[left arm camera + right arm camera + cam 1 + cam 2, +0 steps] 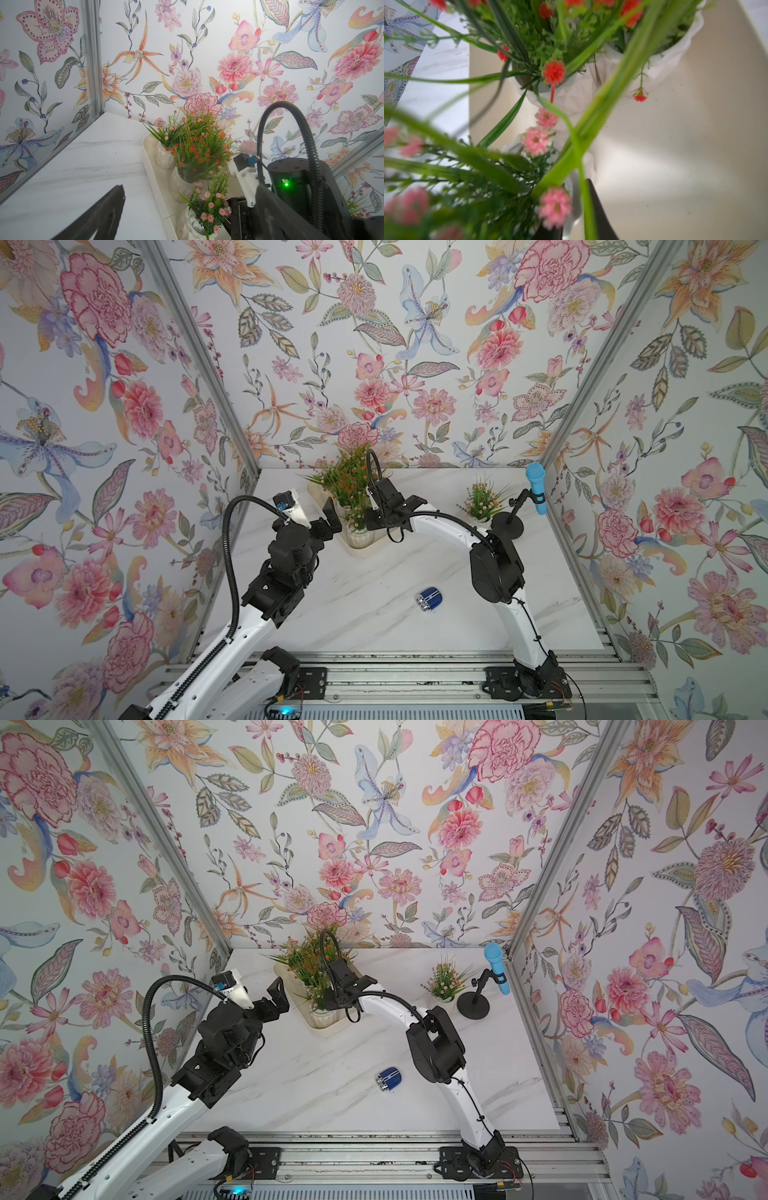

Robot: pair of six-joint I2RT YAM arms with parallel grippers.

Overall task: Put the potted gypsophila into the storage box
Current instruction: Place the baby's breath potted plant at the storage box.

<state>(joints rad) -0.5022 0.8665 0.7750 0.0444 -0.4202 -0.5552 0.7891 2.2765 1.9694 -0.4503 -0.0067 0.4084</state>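
In both top views the storage box (356, 548) (318, 1026) lies on the white marbled desk (374, 614) just below the middle of the frame, slanting toward the back wall. Several of the potted gypsophila (347, 489) (309, 969) stand crowded inside it, and their green sprigs and orange-red and pink flowers hide most of its floor. A lone pot (482, 502) (445, 982) stands on the desk right of centre, well apart from the box and just beside a blue microphone (536, 488) on a black stand. A blue cylinder (430, 600) lies on its side lower in the frame, between the arms. The left tool (332, 516) hangs just left of the box, jaws spread wide, holding nothing. The right tool (372, 519) reaches down among the sprigs at the box's lower end, mostly hidden under its own wrist.

In the left wrist view, the left tool's dark fingers (99, 216) stand far apart. Beyond them three ribbed white pots sit in a row along the box's rim (153, 187), and the right arm's wrist is close beside the nearest.

In the right wrist view, blurred sprigs and pink flowers fill much of the picture over the box's cream floor (675, 145). A dark finger (600, 212) stands against the white rim of the nearest pot. I cannot tell whether the right tool clamps that rim or stands loose.
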